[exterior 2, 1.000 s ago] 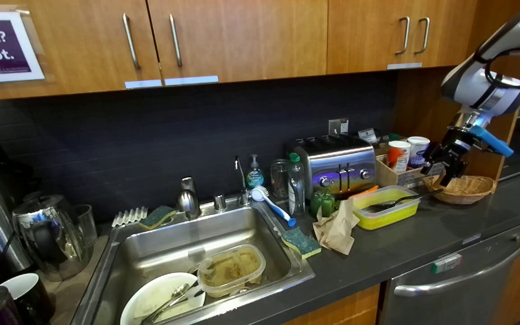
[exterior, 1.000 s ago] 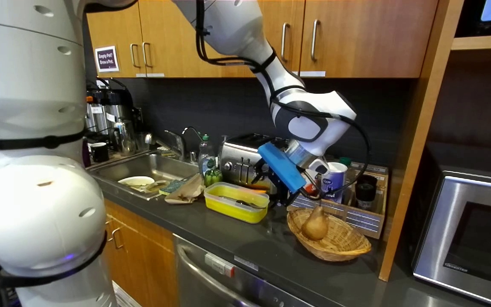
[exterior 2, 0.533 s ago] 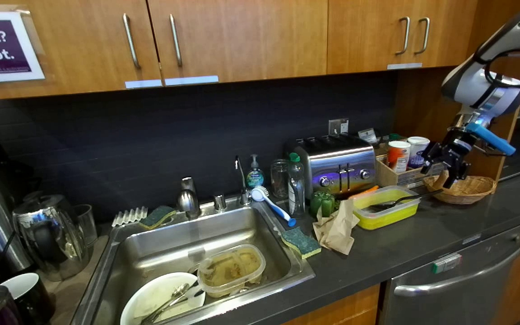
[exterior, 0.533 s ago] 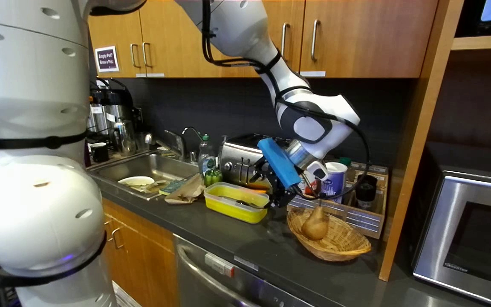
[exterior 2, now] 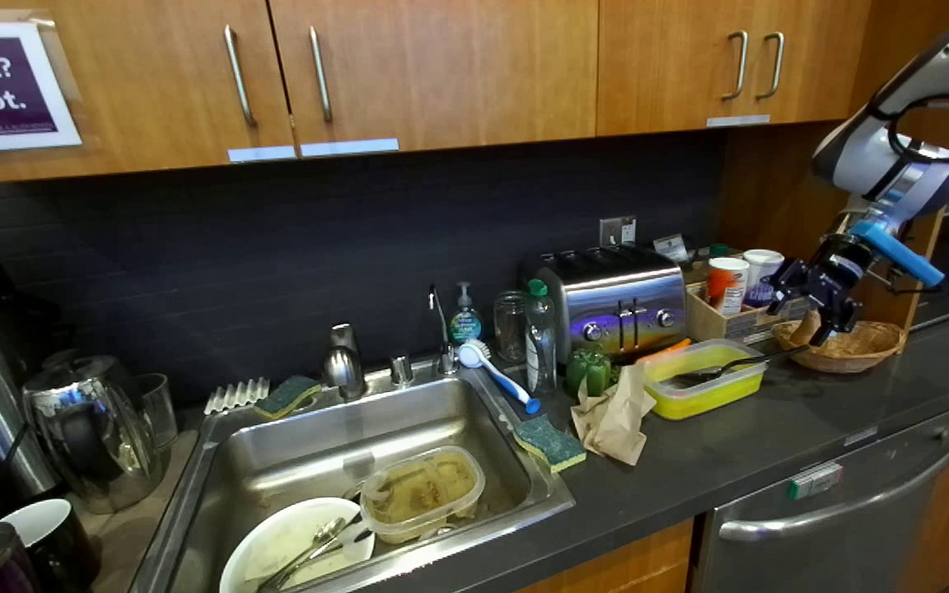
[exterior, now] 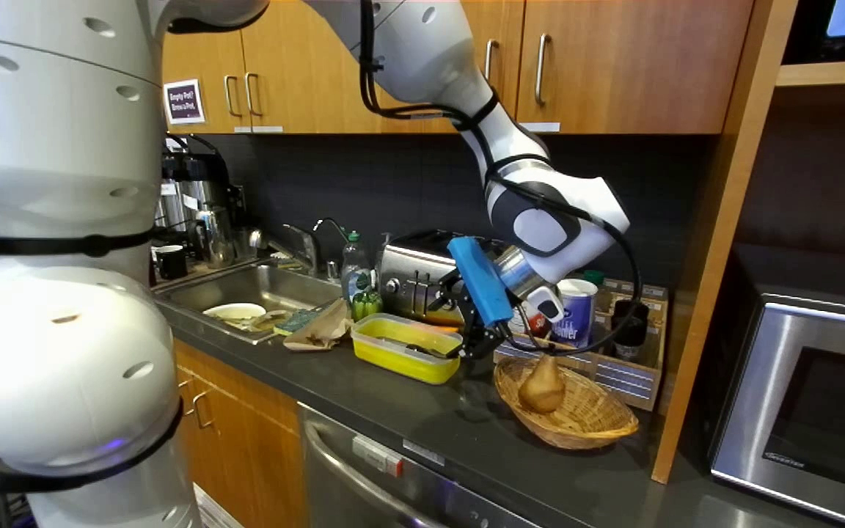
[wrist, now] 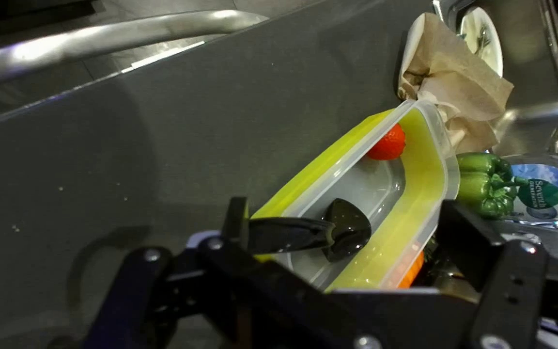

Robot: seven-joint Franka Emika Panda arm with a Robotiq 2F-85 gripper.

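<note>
Claw (wrist: 344, 224) widely spread, pinching nothing, near yellow box (wrist: 424, 169); utensil (wrist: 310, 233) below, head inside box, handle over rim towards one finger, long axis along claw's opening in wrist view, touch unclear.

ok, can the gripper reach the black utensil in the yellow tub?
Probably yes: the gripper is open, the tub is uncovered, and the utensil pokes out of it. One finger overlaps the utensil in the wrist view; a small shift may help.
</note>
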